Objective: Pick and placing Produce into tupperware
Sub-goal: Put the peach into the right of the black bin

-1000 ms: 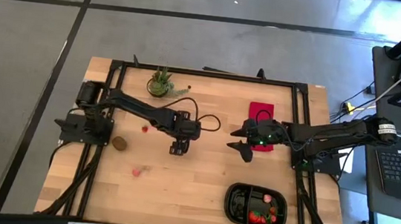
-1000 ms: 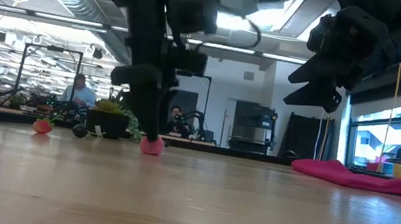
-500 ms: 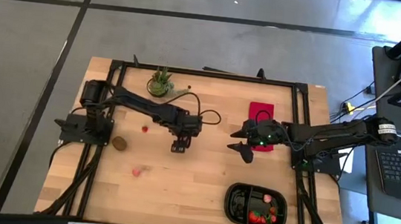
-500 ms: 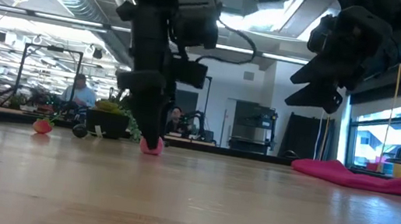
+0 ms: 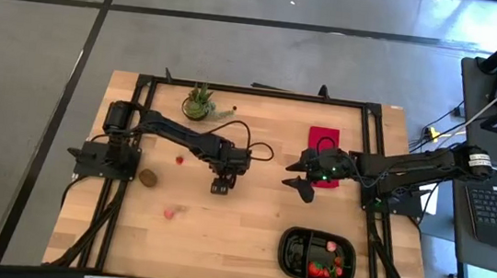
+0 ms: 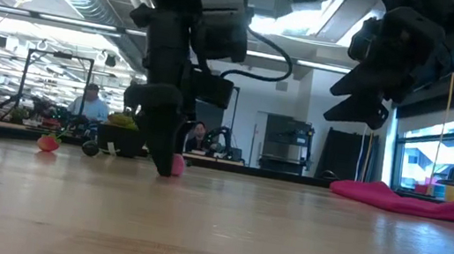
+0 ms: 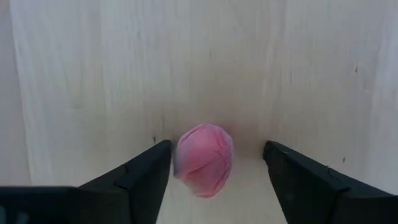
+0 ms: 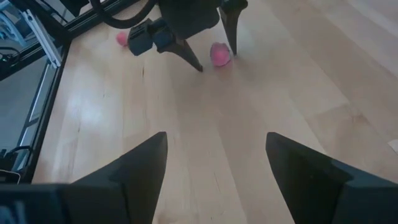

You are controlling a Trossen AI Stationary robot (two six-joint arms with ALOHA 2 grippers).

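Since a second ago the left gripper [image 5: 222,186] has eased slightly back toward the table's middle and its fingers have drawn in around the pink fruit piece [image 7: 204,158], one finger touching it, the other still clear of it; the jaws stand apart, not yet clamped. Going left to right across the wooden table [image 5: 238,235]: a brown kiwi-like piece [image 5: 147,177] lies at nine o'clock from that gripper, a small red piece [image 5: 180,160] at ten o'clock, another pink piece [image 5: 169,212] at eight o'clock, and the potted plant [image 5: 198,103] at eleven o'clock near the far edge. The right gripper [image 5: 303,187] hovers above the boards with fingers spread and empty, the red cloth [image 5: 324,138] at two o'clock from it. The black tupperware [image 5: 292,252], holding red produce, sits at five o'clock from it.
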